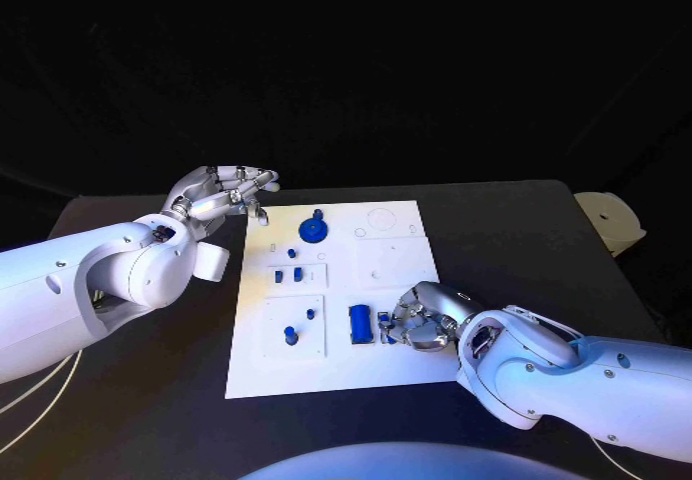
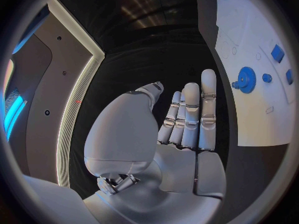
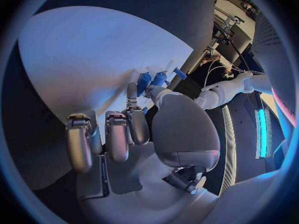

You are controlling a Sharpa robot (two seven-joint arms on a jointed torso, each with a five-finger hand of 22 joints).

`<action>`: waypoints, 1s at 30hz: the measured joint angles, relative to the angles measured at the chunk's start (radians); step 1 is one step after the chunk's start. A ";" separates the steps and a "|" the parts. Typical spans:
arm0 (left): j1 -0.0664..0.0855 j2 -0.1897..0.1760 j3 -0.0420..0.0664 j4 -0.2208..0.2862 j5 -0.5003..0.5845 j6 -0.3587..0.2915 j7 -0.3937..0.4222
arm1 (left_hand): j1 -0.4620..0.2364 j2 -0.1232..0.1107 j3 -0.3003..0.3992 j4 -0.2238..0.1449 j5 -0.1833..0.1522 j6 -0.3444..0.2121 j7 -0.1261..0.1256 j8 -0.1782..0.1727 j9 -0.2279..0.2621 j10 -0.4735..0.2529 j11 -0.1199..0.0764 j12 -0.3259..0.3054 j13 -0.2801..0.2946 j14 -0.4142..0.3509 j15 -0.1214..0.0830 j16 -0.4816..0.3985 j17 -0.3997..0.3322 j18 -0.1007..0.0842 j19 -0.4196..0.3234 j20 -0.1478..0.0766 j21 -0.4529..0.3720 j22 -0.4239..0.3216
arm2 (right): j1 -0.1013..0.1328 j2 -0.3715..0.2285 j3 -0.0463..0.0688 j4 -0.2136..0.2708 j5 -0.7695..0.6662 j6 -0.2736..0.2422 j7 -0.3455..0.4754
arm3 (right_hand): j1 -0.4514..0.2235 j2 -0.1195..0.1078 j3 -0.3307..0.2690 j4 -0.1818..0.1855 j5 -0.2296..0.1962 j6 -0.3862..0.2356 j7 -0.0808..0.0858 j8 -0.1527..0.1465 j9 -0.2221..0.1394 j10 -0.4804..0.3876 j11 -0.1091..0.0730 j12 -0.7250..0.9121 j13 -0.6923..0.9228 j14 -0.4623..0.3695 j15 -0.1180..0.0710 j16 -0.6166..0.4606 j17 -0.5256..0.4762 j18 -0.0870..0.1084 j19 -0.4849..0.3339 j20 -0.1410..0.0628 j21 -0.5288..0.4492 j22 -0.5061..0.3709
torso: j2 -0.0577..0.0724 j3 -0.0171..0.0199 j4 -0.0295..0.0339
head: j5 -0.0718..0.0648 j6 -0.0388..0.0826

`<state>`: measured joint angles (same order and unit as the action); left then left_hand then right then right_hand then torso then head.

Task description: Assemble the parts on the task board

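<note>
Two hands flank the task board (image 1: 389, 365) on the black surface (image 1: 144, 420). My left hand (image 1: 224, 195) hovers empty, fingers extended, beside the blue gear (image 1: 313, 231). My right hand (image 1: 418, 315) hovers over the board, fingertips (image 3: 138, 127) near small blue parts (image 1: 361, 323); firm grasp unconfirmed. I should pinch squarely, then lift vertically. No legible lettering.
</note>
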<state>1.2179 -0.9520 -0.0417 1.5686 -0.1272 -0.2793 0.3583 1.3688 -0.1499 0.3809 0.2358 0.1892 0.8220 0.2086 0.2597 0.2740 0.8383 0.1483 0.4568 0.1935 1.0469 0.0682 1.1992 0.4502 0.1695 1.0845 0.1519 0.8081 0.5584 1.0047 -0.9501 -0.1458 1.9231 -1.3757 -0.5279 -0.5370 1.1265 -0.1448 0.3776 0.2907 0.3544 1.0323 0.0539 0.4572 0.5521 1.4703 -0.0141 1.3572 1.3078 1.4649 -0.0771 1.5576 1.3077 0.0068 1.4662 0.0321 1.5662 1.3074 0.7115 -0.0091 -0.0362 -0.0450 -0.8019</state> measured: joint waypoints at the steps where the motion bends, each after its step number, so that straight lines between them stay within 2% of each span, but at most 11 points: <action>1: 0.000 0.000 0.000 0.000 0.000 0.000 0.000 | 0.000 0.000 0.000 0.000 0.000 0.000 0.000 0.000 0.000 0.000 0.000 0.000 0.000 0.000 0.000 0.000 0.000 0.000 0.000 0.000 0.000 0.000 | 0.000 0.001 0.000 -0.001 0.000 0.000 0.000 | 0.000 0.000 0.000 0.000 0.000 0.000 0.000 0.000 0.000 0.000 0.000 0.000 0.000 0.000 0.000 0.000 0.000 0.000 0.000 0.000 0.000 0.000 | 0.000 0.0000 0.0000 | 0.001 0.000; 9: 0.000 0.000 0.000 0.001 0.000 0.000 -0.001 | 0.004 0.004 -0.003 0.003 0.000 -0.004 0.004 0.000 -0.001 0.000 0.000 0.000 -0.001 0.000 0.000 0.000 -0.002 0.000 0.000 0.000 0.000 -0.001 | 0.000 0.004 0.000 -0.007 0.000 0.002 0.000 | -0.008 0.003 -0.009 -0.002 -0.001 0.000 0.000 0.000 -0.001 0.000 0.000 0.000 0.000 0.000 0.000 0.000 0.000 0.000 0.000 0.000 0.000 0.000 | 0.000 -0.0006 0.0004 | 0.001 0.000; 14: 0.000 -0.001 0.000 0.001 0.000 0.001 -0.001 | 0.004 0.004 -0.003 0.003 0.000 -0.004 0.004 0.000 -0.002 0.000 0.000 0.000 -0.002 0.000 0.000 0.000 -0.002 0.000 0.000 0.000 0.000 -0.001 | -0.001 0.005 0.000 -0.008 -0.001 0.002 0.000 | -0.065 0.009 -0.052 0.002 -0.059 0.000 0.000 0.000 0.000 0.000 0.000 0.000 0.000 0.000 0.000 0.000 0.000 0.000 0.000 0.000 0.000 0.000 | 0.000 -0.0006 0.0004 | 0.001 -0.001; 18: 0.000 -0.001 0.000 0.001 0.000 0.001 -0.001 | 0.004 0.004 -0.003 0.003 0.000 -0.004 0.004 0.000 -0.002 -0.002 0.002 0.004 -0.002 0.000 0.000 0.003 -0.002 0.000 0.000 0.000 0.000 -0.001 | -0.001 0.005 0.000 -0.008 -0.001 0.001 0.000 | -0.121 0.028 -0.094 0.003 -0.128 0.000 0.000 0.004 0.001 0.000 0.000 0.000 0.000 0.000 0.000 0.000 0.000 0.000 0.000 0.000 0.000 0.000 | 0.000 -0.0005 0.0004 | 0.001 -0.001; 20: 0.000 -0.001 0.000 0.001 0.000 0.001 -0.002 | 0.004 0.004 -0.003 0.003 0.000 -0.004 0.004 0.000 -0.002 -0.004 0.004 0.004 -0.002 0.000 0.000 0.004 -0.002 0.000 0.000 0.000 0.000 -0.001 | -0.001 0.005 -0.001 -0.008 -0.001 0.000 0.000 | -0.135 0.037 -0.107 0.004 -0.148 0.000 0.000 0.007 0.003 0.000 0.000 0.000 0.000 0.000 0.000 0.000 0.000 0.000 0.000 0.000 0.000 0.000 | 0.000 -0.0005 0.0004 | 0.001 -0.002; 23: 0.000 -0.002 0.000 0.001 0.000 0.001 -0.002 | 0.004 0.004 -0.003 0.003 0.000 -0.004 0.004 0.000 -0.002 -0.004 0.004 0.004 -0.002 0.000 0.000 0.004 -0.002 0.000 0.000 0.000 0.000 -0.001 | -0.001 0.001 -0.001 -0.004 -0.001 -0.004 0.000 | -0.155 0.045 -0.120 0.004 -0.167 0.000 0.000 0.007 0.004 0.000 0.000 0.000 0.000 0.000 0.000 0.000 0.000 0.000 0.000 0.000 0.000 0.000 | 0.000 -0.0003 0.0004 | 0.001 -0.002; 30: 0.000 -0.003 0.000 0.002 0.000 0.001 -0.002 | 0.004 0.004 -0.003 0.003 0.000 -0.004 0.004 0.000 -0.002 -0.004 0.004 0.004 -0.001 0.000 0.000 0.004 -0.002 0.000 0.000 0.000 0.000 -0.001 | -0.001 -0.033 -0.001 0.010 -0.003 -0.011 0.014 | -0.155 0.044 -0.125 -0.001 -0.167 0.000 0.000 0.007 0.004 -0.004 -0.004 0.000 0.000 0.000 0.000 0.000 0.000 0.000 0.000 0.000 0.000 0.001 | 0.000 0.0000 0.0000 | 0.003 0.000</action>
<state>1.2178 -0.9554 -0.0417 1.5701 -0.1272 -0.2780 0.3559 1.3727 -0.1459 0.3780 0.2387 0.1892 0.8184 0.2122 0.2597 0.2724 0.8345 0.1521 0.4609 0.1920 1.0470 0.0682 1.2032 0.4485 0.1695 1.0846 0.1519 0.8082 0.5573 1.0039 -0.9835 -0.1463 1.9334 -1.3785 -0.5391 -0.5228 0.9719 -0.1007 0.2523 0.2896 0.1878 1.0322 0.0540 0.4642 0.5561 1.4668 -0.0177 1.3571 1.3076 1.4649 -0.0770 1.5576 1.3075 0.0068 1.4663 0.0323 1.5662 1.3081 0.7110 -0.0091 -0.0362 -0.0419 -0.8022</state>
